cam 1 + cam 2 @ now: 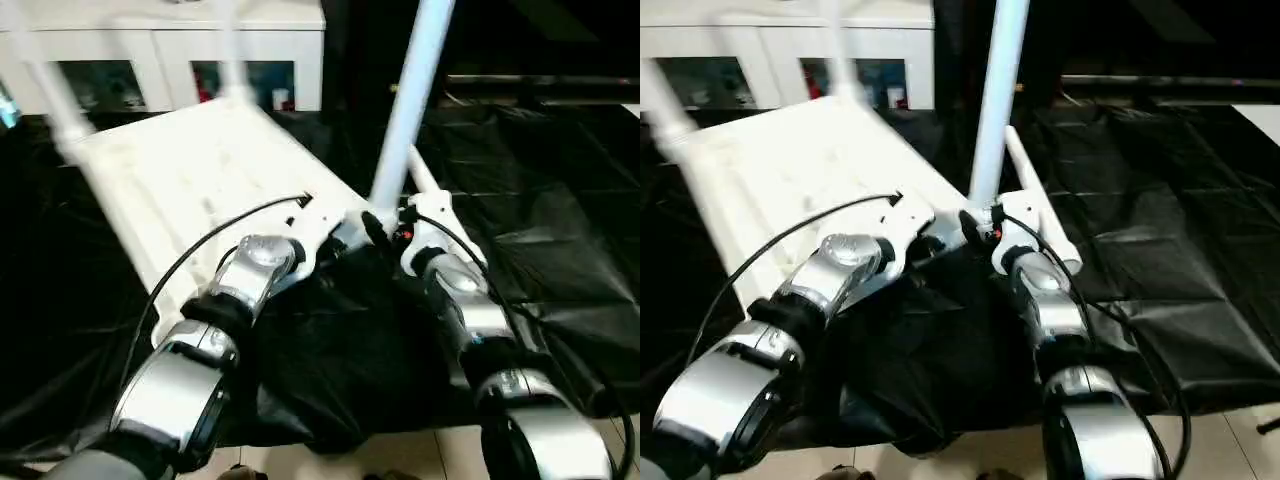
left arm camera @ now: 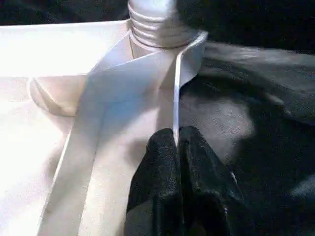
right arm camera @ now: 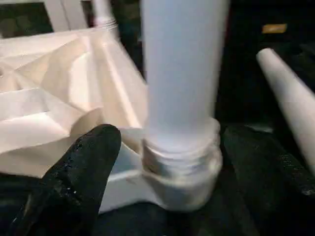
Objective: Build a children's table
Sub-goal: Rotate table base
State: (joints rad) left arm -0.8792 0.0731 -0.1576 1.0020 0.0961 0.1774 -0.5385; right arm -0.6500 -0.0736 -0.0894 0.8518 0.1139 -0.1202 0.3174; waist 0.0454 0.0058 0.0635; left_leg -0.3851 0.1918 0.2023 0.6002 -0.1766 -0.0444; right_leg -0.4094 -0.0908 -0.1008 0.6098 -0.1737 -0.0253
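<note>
The white tabletop [image 1: 200, 170] lies upside down on black cloth, ribbed side up. One white leg [image 1: 405, 110] stands upright in the near corner socket [image 3: 182, 172]. Two more legs [image 1: 55, 100] [image 1: 232, 60] rise at the far corners. Another leg [image 1: 1040, 200] lies loose on the cloth beside the tabletop. My left gripper [image 2: 177, 135] is shut on the thin raised rim [image 2: 176, 93] just short of that near corner. My right gripper [image 3: 179, 147] is open, with one finger on each side of the upright leg's base and a gap on each side.
A white cabinet [image 1: 250, 40] with glass doors stands behind the tabletop. Crumpled black cloth [image 1: 560, 230] covers the work area, and light floor [image 1: 400, 455] shows past its near edge. Cables run along both silver forearms.
</note>
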